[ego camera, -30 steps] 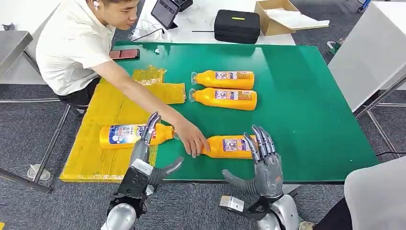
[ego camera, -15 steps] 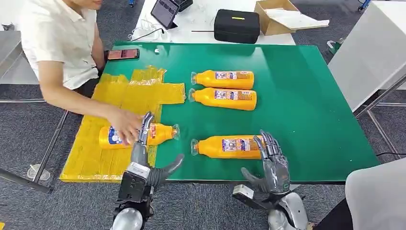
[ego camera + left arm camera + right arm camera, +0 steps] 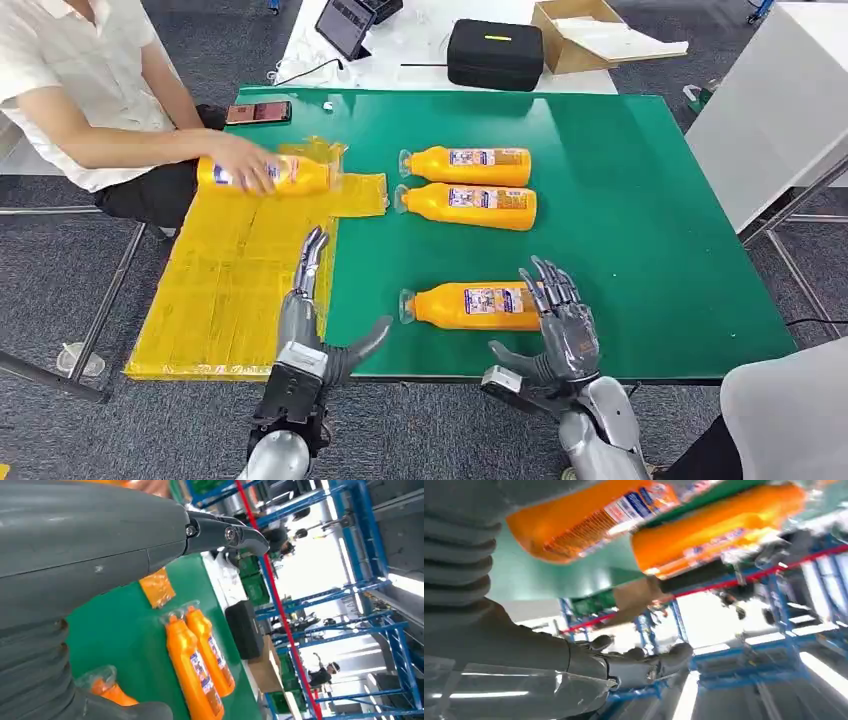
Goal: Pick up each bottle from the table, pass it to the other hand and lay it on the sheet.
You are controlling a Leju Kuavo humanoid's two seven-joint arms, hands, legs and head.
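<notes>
Three orange bottles lie on the green table (image 3: pixel 640 200): the near bottle (image 3: pixel 470 305) (image 3: pixel 589 515) just ahead of my right hand (image 3: pixel 557 330), and a pair side by side farther back, far bottle (image 3: pixel 468 164) and second bottle (image 3: pixel 468 204) (image 3: pixel 192 672). My right hand is open, fingers spread, at the near bottle's base end without gripping it. My left hand (image 3: pixel 310 315) is open and empty over the edge of the yellow sheet (image 3: pixel 225 290). A person's hand (image 3: pixel 243 165) holds a fourth bottle (image 3: pixel 285 175) above the sheet's far end.
The person sits at the table's far left corner. A phone (image 3: pixel 258 112) lies near them on the table. Beyond the table's back edge are a black case (image 3: pixel 494 54), a tablet (image 3: pixel 345 24) and a cardboard box (image 3: pixel 580 30). A white table (image 3: pixel 770 110) stands at right.
The person lifted the bottle from the sheet's near part and carried it to the sheet's far end. My right hand shifted slightly toward the near bottle's base. My left hand barely moved.
</notes>
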